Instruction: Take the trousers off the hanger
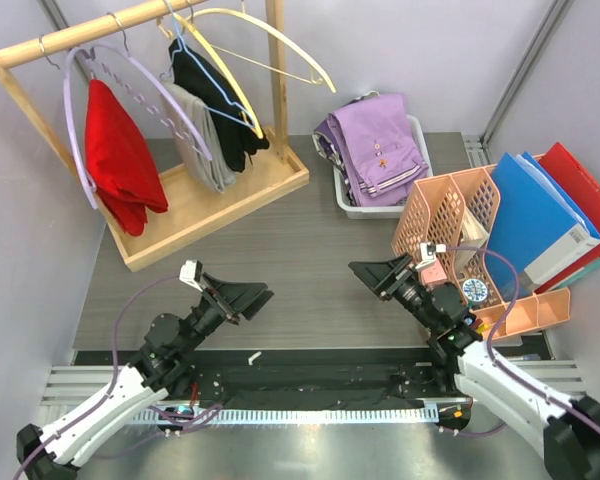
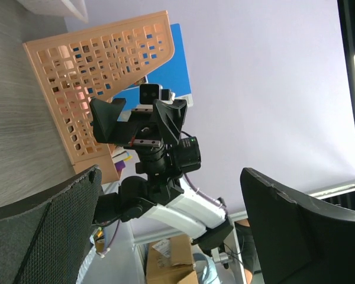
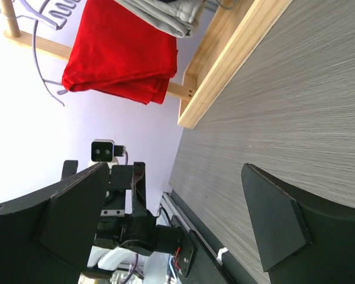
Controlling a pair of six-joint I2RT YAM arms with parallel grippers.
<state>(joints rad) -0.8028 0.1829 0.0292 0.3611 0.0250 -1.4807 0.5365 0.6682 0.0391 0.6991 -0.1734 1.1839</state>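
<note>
Spread wide, empty, over grey wood-grain table: black left gripper, black right gripper; folded in white plastic bin: lilac buttoned trousers.

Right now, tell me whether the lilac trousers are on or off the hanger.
Off: the lilac trousers lie folded in the white bin.

Camouflage trousers mostly beneath lilac trousers

Rear left: rack on the table, hung with garments side by side on hangers. Rear centre-right: bin holding trousers. Nearer, right of bin: basket, binders just right of it. Near edge: left gripper and right gripper, facing, apart.
</note>
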